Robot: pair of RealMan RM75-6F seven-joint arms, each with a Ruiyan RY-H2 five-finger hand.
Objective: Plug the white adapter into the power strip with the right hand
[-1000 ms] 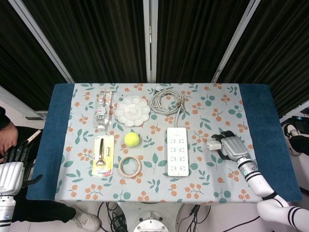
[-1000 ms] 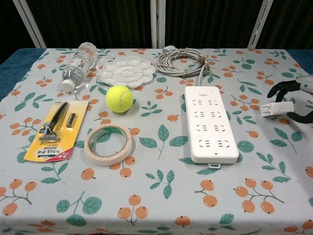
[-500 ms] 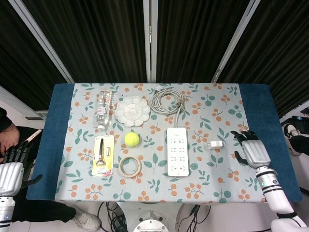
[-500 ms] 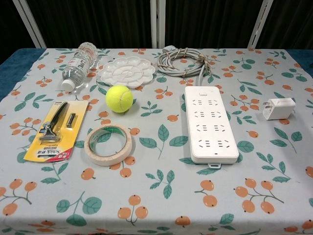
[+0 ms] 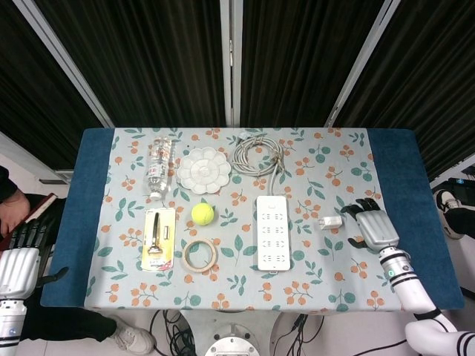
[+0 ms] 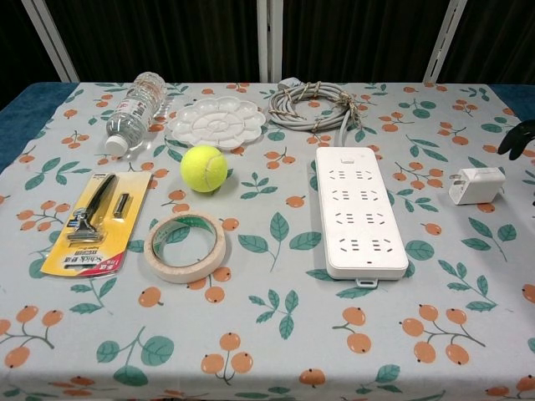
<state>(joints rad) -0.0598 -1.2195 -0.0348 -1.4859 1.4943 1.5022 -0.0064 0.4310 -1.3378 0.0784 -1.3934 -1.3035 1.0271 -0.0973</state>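
The adapter (image 5: 331, 221) lay loose at the strip's (image 5: 272, 232) three o'clock. The right hand (image 5: 373, 227) hovered beside it, fingers spread, grasping nothing. A clumsy grab could knock it farther away.

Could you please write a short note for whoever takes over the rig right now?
Right hand: open, holding nothing, just right of the white adapter and not touching it.
Left hand: off the table's left edge, idle, holding nothing.
The adapter lies loose on the cloth to the right of the power strip, apart from it.
Done: nothing plugged in.
Left: grasp the adapter with the right hand, bring it over a socket, press it in.
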